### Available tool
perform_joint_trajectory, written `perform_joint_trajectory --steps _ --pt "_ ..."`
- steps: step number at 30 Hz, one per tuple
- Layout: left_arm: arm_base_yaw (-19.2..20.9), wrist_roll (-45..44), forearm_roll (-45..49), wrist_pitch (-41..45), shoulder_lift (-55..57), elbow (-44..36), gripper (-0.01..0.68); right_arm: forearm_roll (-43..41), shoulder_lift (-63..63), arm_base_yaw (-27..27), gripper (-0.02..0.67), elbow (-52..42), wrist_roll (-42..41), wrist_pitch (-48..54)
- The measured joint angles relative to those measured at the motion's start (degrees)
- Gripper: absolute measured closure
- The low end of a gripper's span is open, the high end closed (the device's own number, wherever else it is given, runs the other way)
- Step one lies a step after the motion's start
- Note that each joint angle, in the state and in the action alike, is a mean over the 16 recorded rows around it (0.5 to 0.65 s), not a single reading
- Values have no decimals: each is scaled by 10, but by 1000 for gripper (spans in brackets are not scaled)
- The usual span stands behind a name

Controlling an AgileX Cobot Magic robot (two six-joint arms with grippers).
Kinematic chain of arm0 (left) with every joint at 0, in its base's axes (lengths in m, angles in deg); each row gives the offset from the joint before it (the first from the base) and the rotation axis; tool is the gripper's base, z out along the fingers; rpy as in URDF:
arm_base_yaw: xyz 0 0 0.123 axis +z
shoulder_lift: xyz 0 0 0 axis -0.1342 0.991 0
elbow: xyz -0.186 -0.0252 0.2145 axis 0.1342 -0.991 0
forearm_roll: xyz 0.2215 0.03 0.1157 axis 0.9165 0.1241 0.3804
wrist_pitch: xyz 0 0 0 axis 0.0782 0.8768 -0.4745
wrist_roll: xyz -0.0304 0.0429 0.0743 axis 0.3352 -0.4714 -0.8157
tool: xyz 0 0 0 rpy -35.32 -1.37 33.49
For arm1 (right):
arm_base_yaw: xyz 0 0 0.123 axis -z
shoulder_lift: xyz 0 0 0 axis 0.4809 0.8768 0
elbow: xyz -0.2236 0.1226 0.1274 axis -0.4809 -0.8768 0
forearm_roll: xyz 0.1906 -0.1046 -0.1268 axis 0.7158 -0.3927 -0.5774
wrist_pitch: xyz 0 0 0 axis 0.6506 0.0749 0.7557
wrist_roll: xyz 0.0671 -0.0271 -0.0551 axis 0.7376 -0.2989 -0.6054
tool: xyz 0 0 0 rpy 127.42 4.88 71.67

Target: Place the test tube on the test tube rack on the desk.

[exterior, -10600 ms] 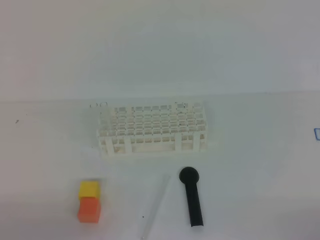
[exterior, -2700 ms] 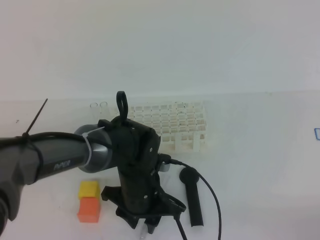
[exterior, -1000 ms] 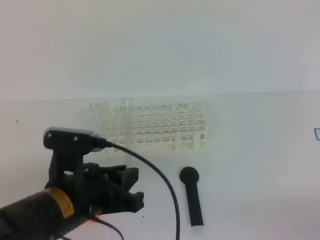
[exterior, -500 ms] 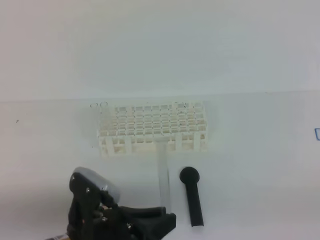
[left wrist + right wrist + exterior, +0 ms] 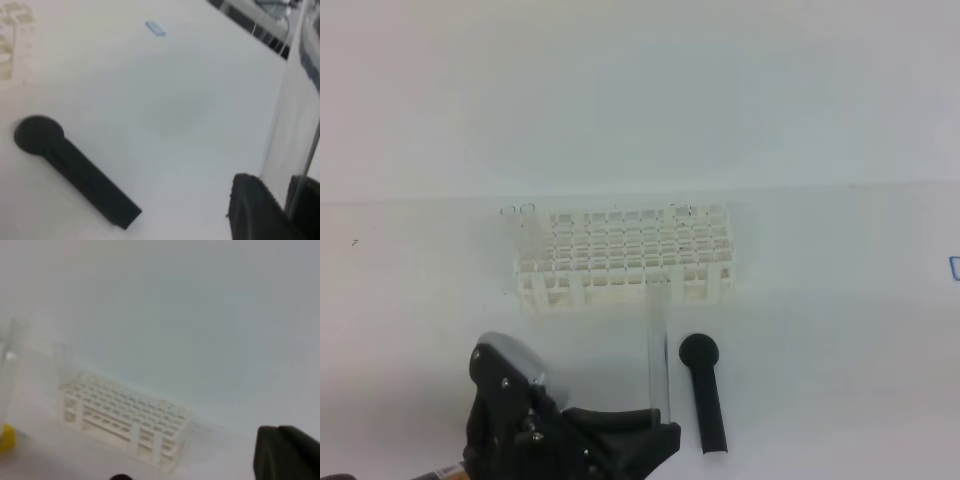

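Note:
My left gripper [image 5: 660,435] is at the bottom of the exterior view, shut on the clear test tube [image 5: 657,340], which stands nearly upright in front of the white test tube rack [image 5: 625,258]. In the left wrist view the test tube [image 5: 292,100] runs up between the two black fingers [image 5: 252,210] of the left gripper [image 5: 286,212]. The rack stands on the white desk [image 5: 840,330] and also shows in the right wrist view [image 5: 125,420]. Of the right gripper only a dark finger [image 5: 285,455] shows.
A black round-headed stick [image 5: 703,395] lies right of the held tube and shows in the left wrist view [image 5: 70,165]. Clear tube rims [image 5: 517,211] stand at the rack's far left corner. A yellow block [image 5: 6,437] shows at the right wrist view's left edge.
The left arm swung from the left side to the bottom middle, bringing the tube upright in front of the rack. Over the last half second tube and gripper shifted slightly right.

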Motion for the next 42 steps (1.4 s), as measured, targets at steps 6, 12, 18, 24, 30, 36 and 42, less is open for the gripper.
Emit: perform_joint_trajectory --steps 6,12,18,24,30,36,42 --pt "0 -22 -32 -30 0 0 673 -52 54 -42 650 49 31 -61" --pt "0 -40 -43 -58 0 -1 673 -45 93 -96 650 62 30 -89" --pt "0 -48 -32 -75 0 -1 666 -37 160 -139 650 67 13 -146" --pt "0 -47 -20 -83 1 -1 666 -10 249 -158 650 88 -37 -231" --pt "0 -47 -18 -86 8 -1 666 28 335 -160 645 129 -95 -296" --pt "0 -63 -11 -92 26 0 673 51 408 -170 571 178 -126 -321" --pt "0 -85 -1 -103 48 3 666 66 471 -193 437 216 -131 -311"
